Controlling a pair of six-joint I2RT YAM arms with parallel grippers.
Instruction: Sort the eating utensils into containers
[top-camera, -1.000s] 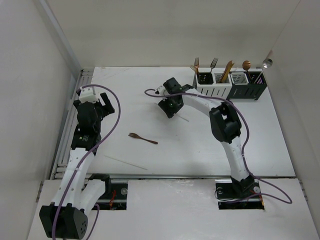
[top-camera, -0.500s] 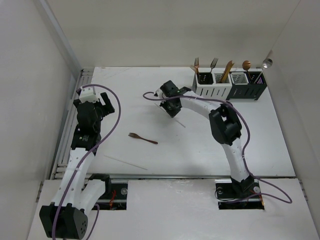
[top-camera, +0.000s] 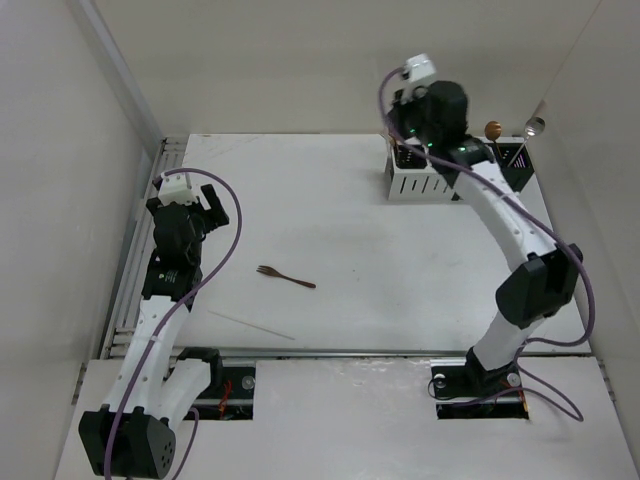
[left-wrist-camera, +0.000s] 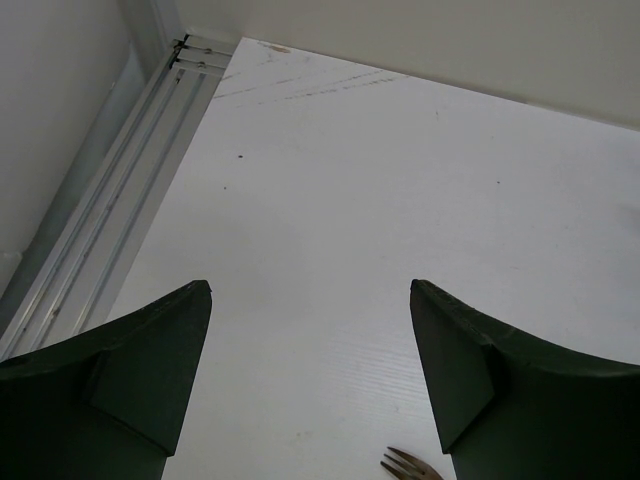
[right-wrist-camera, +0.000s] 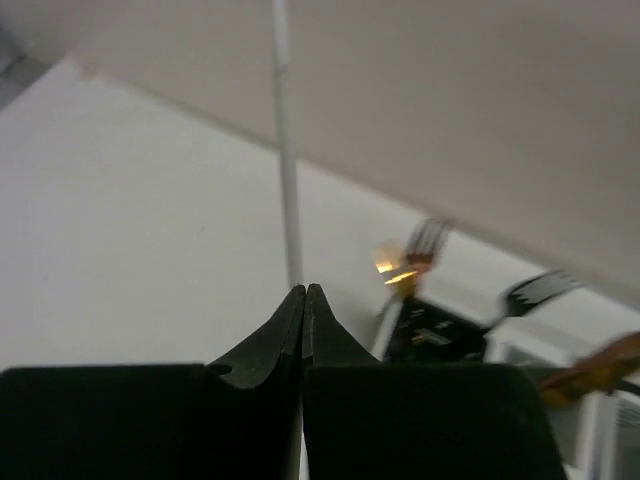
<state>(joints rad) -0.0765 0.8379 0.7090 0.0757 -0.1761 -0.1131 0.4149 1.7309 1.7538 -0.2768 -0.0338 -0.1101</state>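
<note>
Overhead view: the right arm is raised over the row of joined, slotted square cutlery boxes at the far right of the white bench and hides most of the row. A round copper spoon bowl and a silver spoon bowl stand clear of the arm. Right wrist view only: the right gripper, jaws clenched on a thin white stick that points upward; blurred fork heads stand in a box beyond. Left side: the left gripper, jaws released, hangs above the bench. A slim copper fork lies mid-bench, its tines just entering the left wrist view. A second thin white stick lies near the front edge
</note>
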